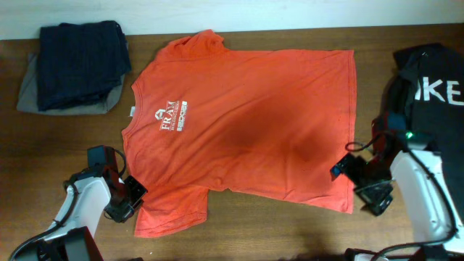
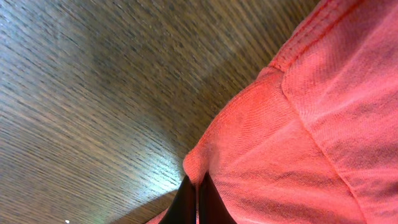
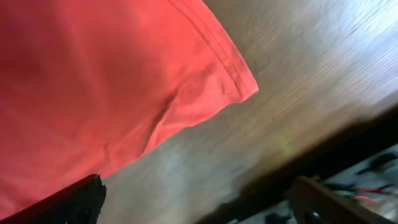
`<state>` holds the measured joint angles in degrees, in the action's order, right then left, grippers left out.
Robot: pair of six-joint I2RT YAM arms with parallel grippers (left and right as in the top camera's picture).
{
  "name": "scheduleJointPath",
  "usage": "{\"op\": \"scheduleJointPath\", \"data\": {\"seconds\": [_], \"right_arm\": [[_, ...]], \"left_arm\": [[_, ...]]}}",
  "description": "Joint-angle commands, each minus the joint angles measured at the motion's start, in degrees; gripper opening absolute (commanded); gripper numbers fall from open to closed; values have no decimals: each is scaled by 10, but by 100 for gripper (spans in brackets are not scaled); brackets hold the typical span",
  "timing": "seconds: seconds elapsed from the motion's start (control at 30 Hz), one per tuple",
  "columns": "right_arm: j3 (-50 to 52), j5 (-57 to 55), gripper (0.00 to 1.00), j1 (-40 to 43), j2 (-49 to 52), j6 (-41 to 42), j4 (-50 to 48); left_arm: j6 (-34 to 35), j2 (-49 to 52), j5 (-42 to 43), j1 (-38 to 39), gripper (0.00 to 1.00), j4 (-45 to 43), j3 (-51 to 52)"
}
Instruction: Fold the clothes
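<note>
Navy garment [image 1: 80,61] atop grey garment [image 1: 27,90]

I see T-shirt [image 1: 246,123]: orange-red matt cloth, fine knit, double-stitched hem, white print flat. Table [image 1: 43,145]: brown wood, streaky grain, faint sheen. I make out dark folded garment [image 1: 80,61]: soft matt cloth, on grey cloth [image 1: 25,90].

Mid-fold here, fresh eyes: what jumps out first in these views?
The orange-red T-shirt lies spread flat across the middle of the table, its white chest logo facing up. At the near-side sleeve the left gripper is pinched shut on the fabric, while the right gripper stands wide open at the hem corner. A stack of folded dark clothes sits at the far-left corner.
</note>
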<state>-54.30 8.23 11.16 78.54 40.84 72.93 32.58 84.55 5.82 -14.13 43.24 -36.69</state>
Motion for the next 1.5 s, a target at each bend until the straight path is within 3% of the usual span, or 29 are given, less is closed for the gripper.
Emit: {"op": "scheduleJointPath", "data": {"seconds": [0.0, 0.27, 0.77, 1.0, 1.2, 1.33, 1.47], "right_arm": [[57, 21, 97, -3, -12, 111, -25], [155, 15, 95, -2, -12, 164, -165], [251, 39, 75, -2, -12, 185, -307], [260, 36, 47, -2, -12, 186, -315], [260, 36, 30, -2, -12, 186, -300], [260, 36, 4, -2, -12, 186, -299], [259, 36, 4, -2, -12, 186, -296]], "left_arm": [[-9, 42, -3, 1, 1, -25, 40], [-9, 42, -5, 1, 1, -26, 40], [-9, 42, -5, 1, 1, -25, 40], [-9, 42, -5, 1, 1, -26, 40], [-9, 42, -5, 1, 1, -25, 40], [-9, 41, -4, 1, 1, -10, 25], [-10, 33, -4, 1, 1, 37, -8]]}}
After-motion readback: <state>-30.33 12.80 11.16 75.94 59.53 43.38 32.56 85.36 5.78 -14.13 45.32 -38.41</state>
